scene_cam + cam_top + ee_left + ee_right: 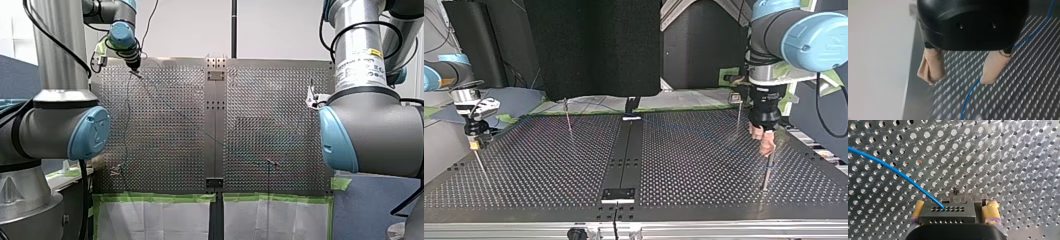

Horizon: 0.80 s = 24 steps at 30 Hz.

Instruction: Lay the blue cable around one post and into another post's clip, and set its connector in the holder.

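At tabletop (1010, 150) edge, right end effector (954, 207) clamped on connector (948, 213), blue cable (885, 165) leaving it; left end effector (959, 80) spread apart near tabletop corner, blue cable alongside.

The cable (893, 168) is thin and blue, leaving the connector (946, 212) toward ten o'clock in a shallow curve. The connector is a dark grey block with two rows of small holes, level, gripped between the right gripper's (955, 204) yellow pads (991, 211). Elsewhere the cable passes beneath one of the left gripper's (959, 80) beige pads (931, 65).
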Each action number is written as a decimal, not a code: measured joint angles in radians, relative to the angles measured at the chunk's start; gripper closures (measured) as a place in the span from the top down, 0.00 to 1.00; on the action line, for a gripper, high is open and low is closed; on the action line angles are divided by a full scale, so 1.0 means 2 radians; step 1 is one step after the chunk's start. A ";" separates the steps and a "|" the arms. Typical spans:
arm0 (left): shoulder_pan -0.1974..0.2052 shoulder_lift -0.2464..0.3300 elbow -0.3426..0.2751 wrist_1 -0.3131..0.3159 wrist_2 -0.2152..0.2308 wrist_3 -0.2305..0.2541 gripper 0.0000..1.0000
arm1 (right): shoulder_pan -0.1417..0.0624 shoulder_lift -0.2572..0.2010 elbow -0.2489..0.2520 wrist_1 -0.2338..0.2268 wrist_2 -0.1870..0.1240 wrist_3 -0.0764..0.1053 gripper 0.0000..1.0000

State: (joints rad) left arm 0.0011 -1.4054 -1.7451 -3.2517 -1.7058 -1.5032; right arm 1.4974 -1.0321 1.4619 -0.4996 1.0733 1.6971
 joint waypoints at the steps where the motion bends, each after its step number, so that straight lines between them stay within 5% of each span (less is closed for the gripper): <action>1: -0.003 -0.001 -0.003 0.003 0.004 0.000 1.00 | 0.000 0.000 0.000 0.000 0.000 0.000 1.00; 6: -0.027 -0.021 -0.027 0.026 0.010 -0.016 1.00 | 0.000 0.000 0.000 0.000 0.000 0.000 1.00; 24: -0.105 -0.099 -0.106 0.104 -0.063 -0.093 1.00 | 0.000 0.000 0.000 0.000 0.000 0.000 1.00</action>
State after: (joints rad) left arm -0.2095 -1.6040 -1.9568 -3.0435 -1.8320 -1.6901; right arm 1.4974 -1.0321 1.4619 -0.4997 1.0734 1.6971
